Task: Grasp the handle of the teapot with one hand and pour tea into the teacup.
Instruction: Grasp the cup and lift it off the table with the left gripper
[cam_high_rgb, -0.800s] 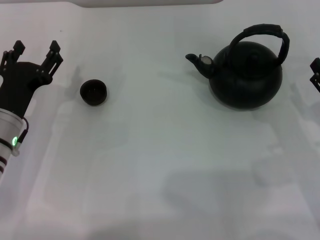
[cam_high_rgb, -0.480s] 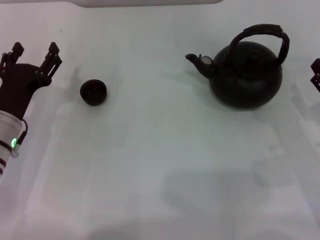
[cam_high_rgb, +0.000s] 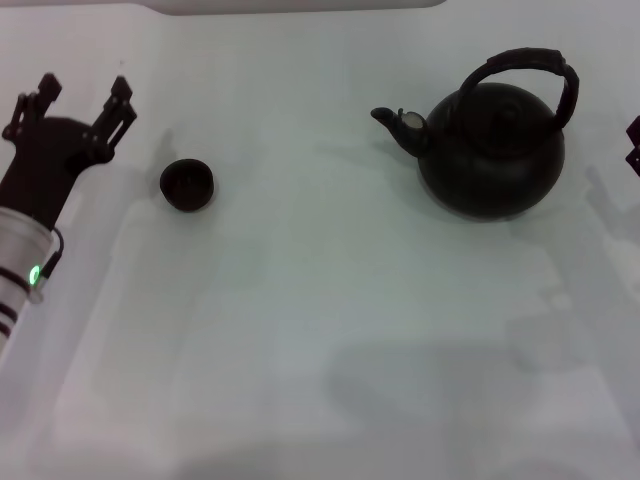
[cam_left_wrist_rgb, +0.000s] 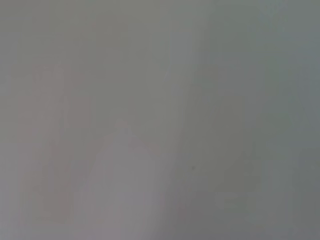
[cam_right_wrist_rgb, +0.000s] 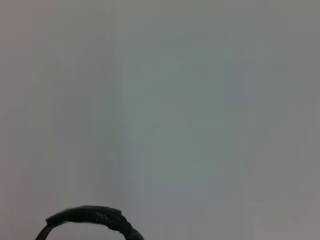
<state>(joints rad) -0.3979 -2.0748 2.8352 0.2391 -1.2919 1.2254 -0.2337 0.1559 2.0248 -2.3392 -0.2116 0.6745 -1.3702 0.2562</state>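
The matte-black teapot (cam_high_rgb: 492, 150) stands upright on the white table at the right, spout pointing left. Its arched handle (cam_high_rgb: 530, 62) spans over the top and also shows in the right wrist view (cam_right_wrist_rgb: 90, 219). The small black teacup (cam_high_rgb: 187, 184) sits at the left. My left gripper (cam_high_rgb: 82, 96) is open and empty, to the left of the teacup and slightly farther back. My right gripper (cam_high_rgb: 633, 145) shows only as a black sliver at the right edge, apart from the teapot.
The white table (cam_high_rgb: 320, 330) stretches between cup and teapot and toward the front. A light raised edge (cam_high_rgb: 300, 6) runs along the back. The left wrist view shows only blank surface.
My left gripper has moved a little back and to the right, closer to the teacup. The right gripper has slid slightly further out of view. Teapot and cup have not moved.
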